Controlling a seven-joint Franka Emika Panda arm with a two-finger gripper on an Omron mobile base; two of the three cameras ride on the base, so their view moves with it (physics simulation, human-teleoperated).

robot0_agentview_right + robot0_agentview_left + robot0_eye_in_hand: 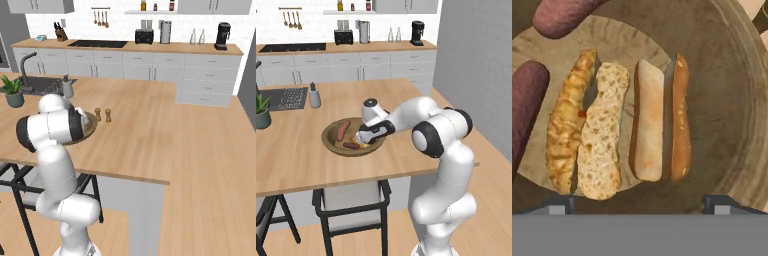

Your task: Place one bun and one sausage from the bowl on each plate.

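Observation:
The brown wooden bowl point(327, 138) sits on the island counter, and its rim point(91, 126) peeks out behind my arm in the right base view. Inside it lie two dark red sausages point(344, 130) point(350, 145) and two split buns. My gripper point(362, 137) hangs open just over the bowl's right half. In the hand view, a toasted bun point(597, 135) and a paler bun point(657, 125) lie side by side ahead of the spread fingertips point(559, 205), with the gripper point(641, 205) holding nothing. Both sausages point(527, 110) point(562, 15) lie to their left. The plates are out of view.
Two small shakers point(103, 115) stand just right of the bowl. A potted plant point(262, 112), a sink point(286, 97) and a soap dispenser point(314, 96) occupy the counter's far left. A chair point(351, 200) sits under the near edge.

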